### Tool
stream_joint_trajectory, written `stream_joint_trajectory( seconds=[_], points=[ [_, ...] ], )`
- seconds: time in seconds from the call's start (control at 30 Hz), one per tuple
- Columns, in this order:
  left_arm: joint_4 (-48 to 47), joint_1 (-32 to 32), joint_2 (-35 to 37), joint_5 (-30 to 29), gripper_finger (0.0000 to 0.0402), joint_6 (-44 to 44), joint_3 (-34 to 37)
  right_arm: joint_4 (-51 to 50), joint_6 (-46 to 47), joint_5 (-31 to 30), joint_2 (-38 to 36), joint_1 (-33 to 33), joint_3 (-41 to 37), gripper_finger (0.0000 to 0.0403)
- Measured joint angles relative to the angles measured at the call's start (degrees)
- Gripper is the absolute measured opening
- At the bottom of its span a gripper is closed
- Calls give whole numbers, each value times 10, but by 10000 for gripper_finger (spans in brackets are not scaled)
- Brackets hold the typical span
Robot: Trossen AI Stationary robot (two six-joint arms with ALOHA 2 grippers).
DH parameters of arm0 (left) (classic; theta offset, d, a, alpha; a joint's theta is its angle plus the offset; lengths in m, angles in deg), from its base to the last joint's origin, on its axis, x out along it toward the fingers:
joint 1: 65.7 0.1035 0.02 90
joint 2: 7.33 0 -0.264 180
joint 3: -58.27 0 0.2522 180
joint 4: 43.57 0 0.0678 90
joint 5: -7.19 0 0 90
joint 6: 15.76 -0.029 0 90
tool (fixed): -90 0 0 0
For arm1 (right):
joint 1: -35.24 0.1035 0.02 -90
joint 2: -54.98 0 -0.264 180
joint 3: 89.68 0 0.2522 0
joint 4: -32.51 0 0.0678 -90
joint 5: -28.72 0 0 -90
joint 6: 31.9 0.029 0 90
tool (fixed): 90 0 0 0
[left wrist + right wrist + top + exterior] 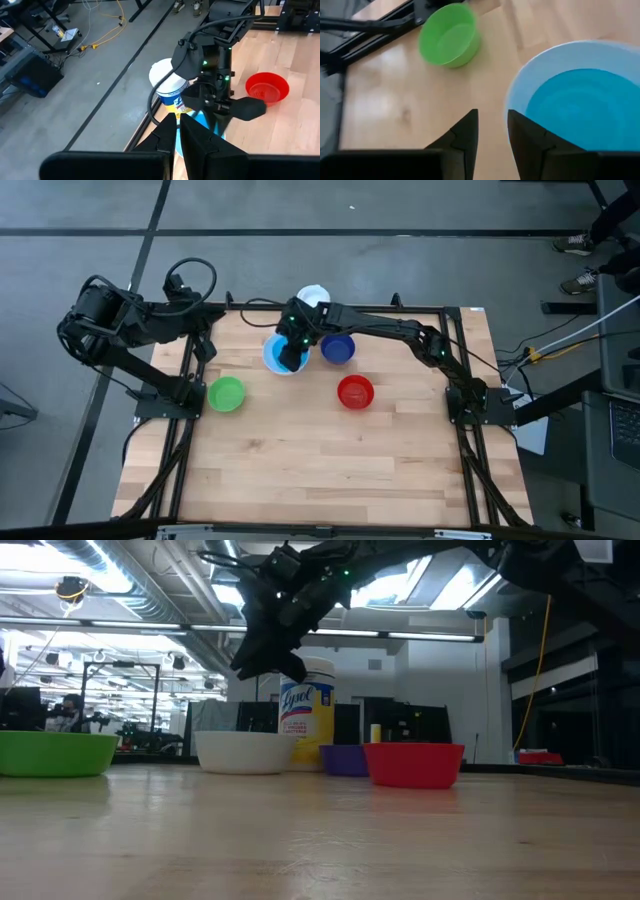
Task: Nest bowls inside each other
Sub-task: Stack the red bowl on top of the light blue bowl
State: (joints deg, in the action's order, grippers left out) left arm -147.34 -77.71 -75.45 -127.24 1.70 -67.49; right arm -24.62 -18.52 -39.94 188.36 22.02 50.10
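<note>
The teal bowl sits nested in the white bowl, which stands on the table near the far edge. My right gripper hovers open just above the white bowl's rim, with nothing between its fingers; the low view shows it clear above the bowl. The dark blue bowl, the red bowl and the green bowl each stand alone on the table. My left gripper waits shut, raised at the table's far left corner.
A white-lidded tub with a yellow label stands at the far edge, just behind the white bowl. Bare wooden table stretches across the whole near half. Black frame rails run along the left and right sides.
</note>
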Motion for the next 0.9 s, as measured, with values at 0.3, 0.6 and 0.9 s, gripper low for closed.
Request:
stream_joint_trajectory(
  seconds=[0.3, 0.6, 0.9],
  points=[
    [0, -1, 0, -13, 19, -21, 0, 12, -82, 72, -7, 56, 0, 102],
    [0, -53, 20, -80, 19, -29, 0, -43, -146, 17, -105, 61, 0, 84],
    [0, -89, 36, -99, 19, -16, 21, -409, -233, -98, -174, 58, 0, 90]
  ],
)
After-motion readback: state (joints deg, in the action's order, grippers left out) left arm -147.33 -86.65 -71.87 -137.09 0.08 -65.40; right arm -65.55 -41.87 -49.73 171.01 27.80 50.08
